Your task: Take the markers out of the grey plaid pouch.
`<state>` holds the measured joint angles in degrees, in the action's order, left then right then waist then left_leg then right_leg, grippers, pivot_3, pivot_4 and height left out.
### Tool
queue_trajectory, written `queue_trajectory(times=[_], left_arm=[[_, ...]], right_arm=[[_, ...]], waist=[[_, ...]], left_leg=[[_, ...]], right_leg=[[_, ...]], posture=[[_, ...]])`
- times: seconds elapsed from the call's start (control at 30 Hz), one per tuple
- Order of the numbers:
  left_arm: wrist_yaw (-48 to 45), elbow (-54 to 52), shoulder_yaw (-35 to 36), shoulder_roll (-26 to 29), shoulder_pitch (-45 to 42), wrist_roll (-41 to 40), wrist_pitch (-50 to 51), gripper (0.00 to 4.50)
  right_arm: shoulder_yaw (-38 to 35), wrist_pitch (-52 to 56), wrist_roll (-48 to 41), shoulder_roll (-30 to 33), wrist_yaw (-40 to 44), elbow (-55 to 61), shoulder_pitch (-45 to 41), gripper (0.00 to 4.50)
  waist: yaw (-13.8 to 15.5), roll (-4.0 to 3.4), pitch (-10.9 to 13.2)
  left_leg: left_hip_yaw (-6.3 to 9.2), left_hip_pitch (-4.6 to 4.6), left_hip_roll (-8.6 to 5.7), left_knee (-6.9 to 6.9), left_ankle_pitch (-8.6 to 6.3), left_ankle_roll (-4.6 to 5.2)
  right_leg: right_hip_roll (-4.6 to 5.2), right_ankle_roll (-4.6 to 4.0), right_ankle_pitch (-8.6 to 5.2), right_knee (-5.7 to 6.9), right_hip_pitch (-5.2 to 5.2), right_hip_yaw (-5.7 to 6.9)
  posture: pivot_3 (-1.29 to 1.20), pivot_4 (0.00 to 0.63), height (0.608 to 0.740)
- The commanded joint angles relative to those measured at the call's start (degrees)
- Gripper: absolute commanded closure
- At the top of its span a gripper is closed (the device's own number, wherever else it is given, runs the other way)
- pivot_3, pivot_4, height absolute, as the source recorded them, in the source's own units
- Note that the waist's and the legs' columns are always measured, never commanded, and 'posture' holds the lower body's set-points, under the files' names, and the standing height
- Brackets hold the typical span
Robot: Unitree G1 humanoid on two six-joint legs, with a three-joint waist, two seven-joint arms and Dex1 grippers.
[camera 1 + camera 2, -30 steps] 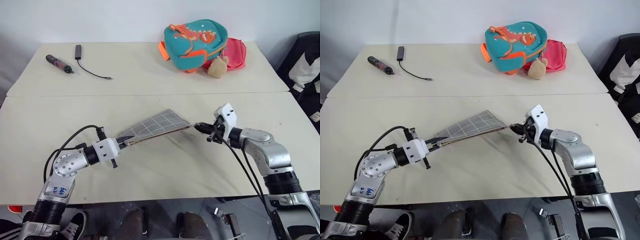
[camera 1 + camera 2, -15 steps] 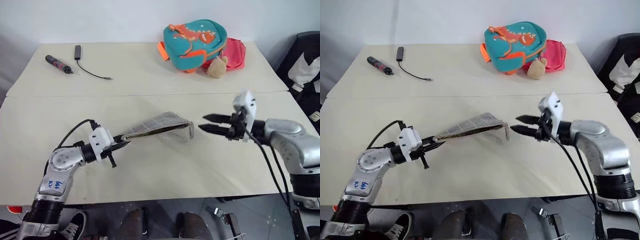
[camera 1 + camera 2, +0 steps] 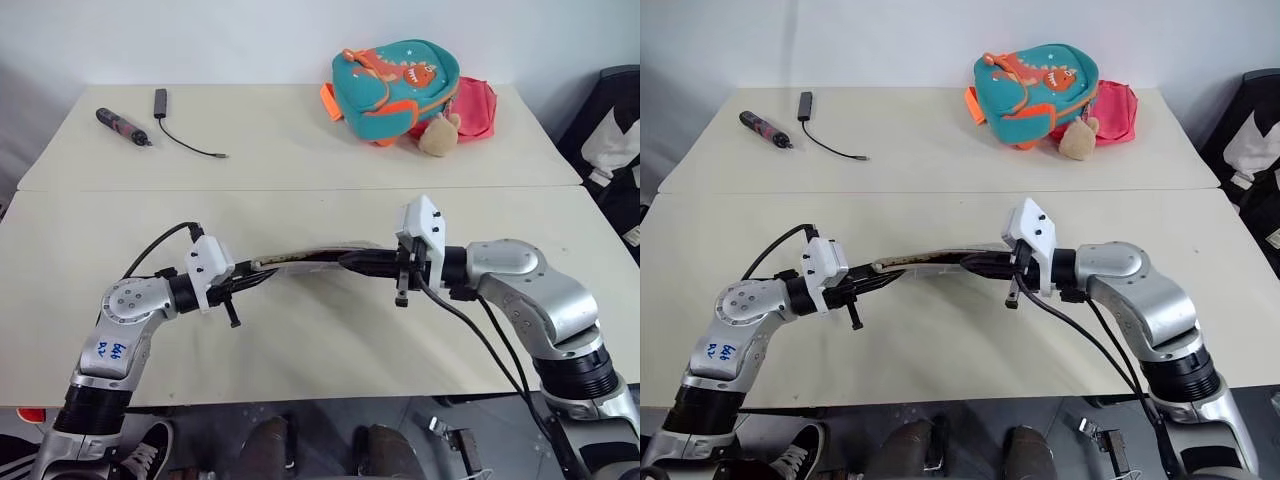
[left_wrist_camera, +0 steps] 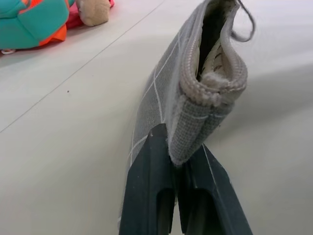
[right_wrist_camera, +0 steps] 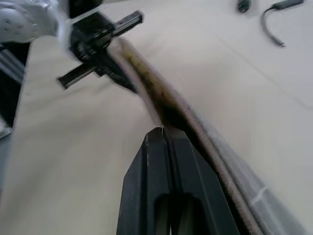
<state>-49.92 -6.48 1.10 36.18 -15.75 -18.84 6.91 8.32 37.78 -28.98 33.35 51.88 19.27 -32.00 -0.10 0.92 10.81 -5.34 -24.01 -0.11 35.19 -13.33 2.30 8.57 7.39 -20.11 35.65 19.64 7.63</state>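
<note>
The grey plaid pouch (image 3: 310,258) hangs edge-on above the front table, stretched between my two arms. My left gripper (image 3: 243,283) is shut on one end of it; the left wrist view shows the black fingers (image 4: 161,196) pinching the pouch (image 4: 195,98) below its open zipper mouth. My right gripper (image 3: 345,262) points along the pouch from the other side, shut, its tips against the rim of the opening (image 5: 163,129). The pouch (image 5: 210,142) shows brown lining there. The markers are hidden.
At the back of the far table lie a teal dinosaur backpack (image 3: 395,75), a pink bag (image 3: 475,105) and a small plush toy (image 3: 437,135). A dark maroon pen-shaped tool (image 3: 122,127) and a black cable (image 3: 185,140) lie at the back left. A black chair (image 3: 615,140) stands at the right.
My right gripper opened, then shut again, and moved left and up onto the pouch's mouth. The left gripper rolled, turning the pouch from flat to edge-on.
</note>
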Motion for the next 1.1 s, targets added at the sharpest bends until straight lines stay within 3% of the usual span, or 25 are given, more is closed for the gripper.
queue_trajectory(times=[0.03,0.4,0.63,0.77,1.1], left_arm=[[0.45,-2.87,0.64,-0.14,-0.69,0.33,-1.01,4.50],[1.38,-6.15,-2.10,-2.47,-1.47,1.36,0.06,4.50],[4.51,-7.12,-7.73,-7.48,-5.40,3.89,4.21,4.50],[4.44,-7.38,-9.46,-9.02,-5.64,4.89,3.95,4.50],[3.69,-5.92,-7.57,-8.17,-5.04,4.34,3.78,4.50]], right_arm=[[-0.90,-0.96,0.04,-0.06,0.10,0.32,-1.27,4.46],[5.14,-7.37,12.47,0.15,-2.00,-4.42,-2.30,4.46],[15.38,-21.55,29.71,0.73,-3.54,-9.62,-4.09,4.46],[15.25,-23.32,32.06,-0.80,-4.47,-12.04,-3.57,3.56],[12.39,-25.19,32.77,-1.19,-4.68,-14.22,-4.60,0.27]], waist=[[-0.01,0.00,0.00],[-0.02,0.00,0.00],[0.07,0.00,0.00],[0.03,0.03,-0.02],[0.05,0.03,-0.02]], left_leg=[[0.01,0.00,0.00,0.00,0.00,0.00],[-0.01,0.00,0.00,0.00,0.01,0.01],[-0.02,0.00,-0.05,0.06,0.03,0.03],[-0.01,-0.02,-0.04,0.08,0.06,0.02],[0.00,-0.01,-0.02,0.09,0.14,0.01]], right_leg=[[0.00,0.00,0.00,0.00,0.00,0.00],[-0.02,0.00,0.00,0.01,0.00,0.01],[-0.01,0.02,0.01,0.02,-0.02,0.01],[-0.04,0.04,0.02,0.03,-0.02,0.01],[-0.04,0.04,0.02,0.02,-0.04,0.01]], posture=[[0.00,0.150,0.740],[0.00,0.150,0.740],[0.00,0.150,0.740],[0.00,0.150,0.740],[0.00,0.150,0.740]])
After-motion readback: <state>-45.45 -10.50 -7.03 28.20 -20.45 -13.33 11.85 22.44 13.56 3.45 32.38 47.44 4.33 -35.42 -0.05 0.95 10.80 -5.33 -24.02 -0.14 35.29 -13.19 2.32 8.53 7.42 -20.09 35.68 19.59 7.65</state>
